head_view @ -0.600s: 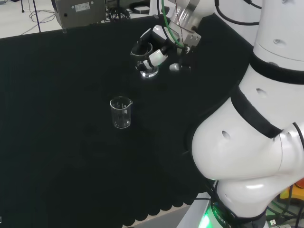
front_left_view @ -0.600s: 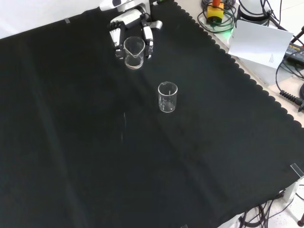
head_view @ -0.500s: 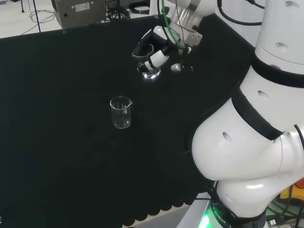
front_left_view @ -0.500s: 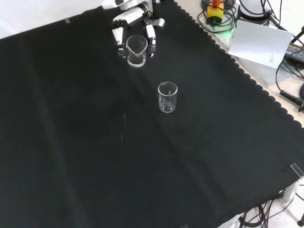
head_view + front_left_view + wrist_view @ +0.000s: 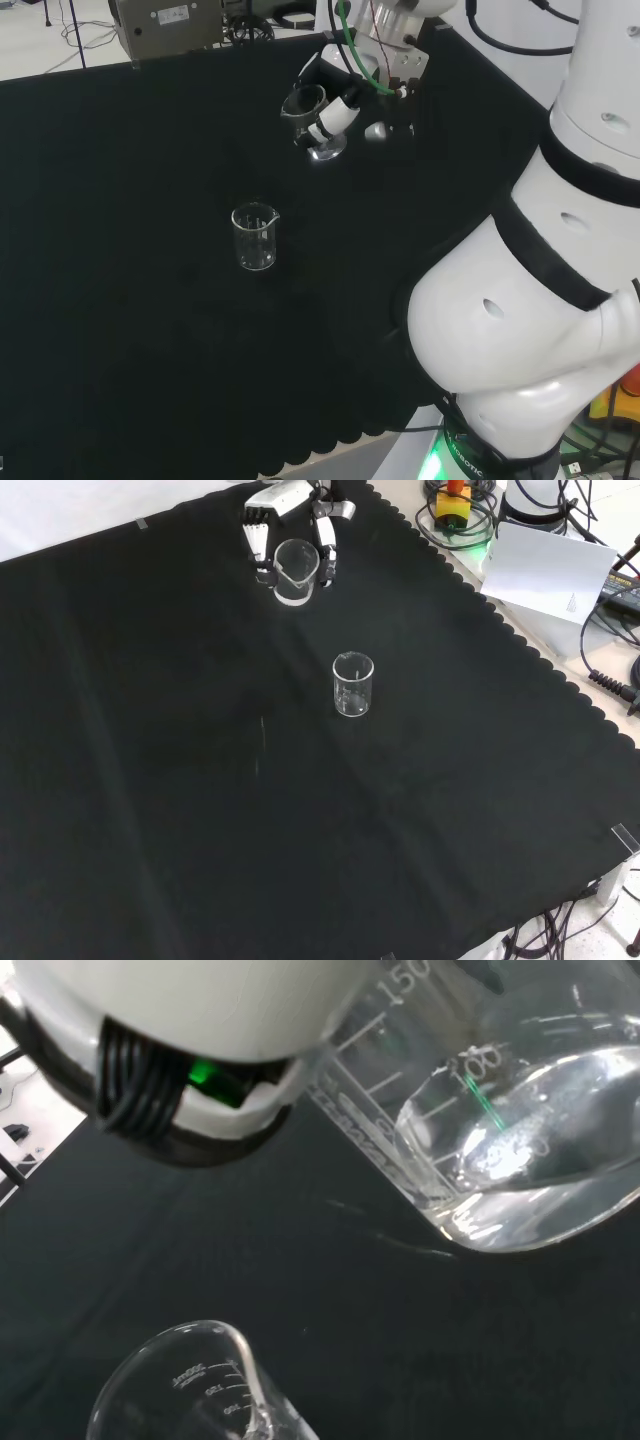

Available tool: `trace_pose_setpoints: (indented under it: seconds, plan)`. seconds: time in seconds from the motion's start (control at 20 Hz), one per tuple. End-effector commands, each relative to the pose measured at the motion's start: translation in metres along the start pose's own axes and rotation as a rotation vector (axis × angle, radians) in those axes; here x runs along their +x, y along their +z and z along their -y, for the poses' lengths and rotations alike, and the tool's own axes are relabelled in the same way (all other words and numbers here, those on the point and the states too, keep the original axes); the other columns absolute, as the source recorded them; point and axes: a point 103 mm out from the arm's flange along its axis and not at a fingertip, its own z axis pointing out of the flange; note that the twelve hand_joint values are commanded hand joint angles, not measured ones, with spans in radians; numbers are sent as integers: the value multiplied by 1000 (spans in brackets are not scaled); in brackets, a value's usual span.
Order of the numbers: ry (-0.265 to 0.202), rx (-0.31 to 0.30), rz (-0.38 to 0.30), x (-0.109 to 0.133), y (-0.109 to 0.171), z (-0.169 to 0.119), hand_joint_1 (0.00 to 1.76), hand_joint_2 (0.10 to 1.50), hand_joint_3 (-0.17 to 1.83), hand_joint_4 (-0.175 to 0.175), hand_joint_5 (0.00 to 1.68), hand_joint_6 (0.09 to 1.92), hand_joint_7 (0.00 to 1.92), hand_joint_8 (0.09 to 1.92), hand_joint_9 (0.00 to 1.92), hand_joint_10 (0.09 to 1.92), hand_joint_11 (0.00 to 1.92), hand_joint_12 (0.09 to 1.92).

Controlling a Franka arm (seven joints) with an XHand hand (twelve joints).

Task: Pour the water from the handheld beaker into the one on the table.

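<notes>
In the front view the held beaker (image 5: 296, 571), in the hand (image 5: 283, 510), hangs above and left of the beaker on the bench (image 5: 353, 685), well apart.

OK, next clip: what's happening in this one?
A white robot arm's robot hand has its fingers curled round a clear glass beaker, held above the black cloth. The wrist view shows water in the held beaker. A second beaker stands upright on the cloth, apart from the held one and nearer the camera in the front view. No pouring is visible yet.
</notes>
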Motion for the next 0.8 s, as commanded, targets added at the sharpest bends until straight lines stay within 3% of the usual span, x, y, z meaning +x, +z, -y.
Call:
trace_pose_setpoints:
  seconds: [0.05, 0.3, 0.8]
  plan:
    - [33, 225, 124, 13, 36, 31, 1326, 590, 682, -175, 1391, 431, 1459, 379, 1851, 131, 1544, 553]
    - [48, 303, 172, 4, 47, 34, 1324, 588, 698, -175, 1368, 482, 1433, 438, 1852, 134, 1542, 553]
    - [85, 392, 257, -6, 50, 42, 1322, 584, 719, -175, 1341, 543, 1404, 505, 1848, 143, 1539, 557]
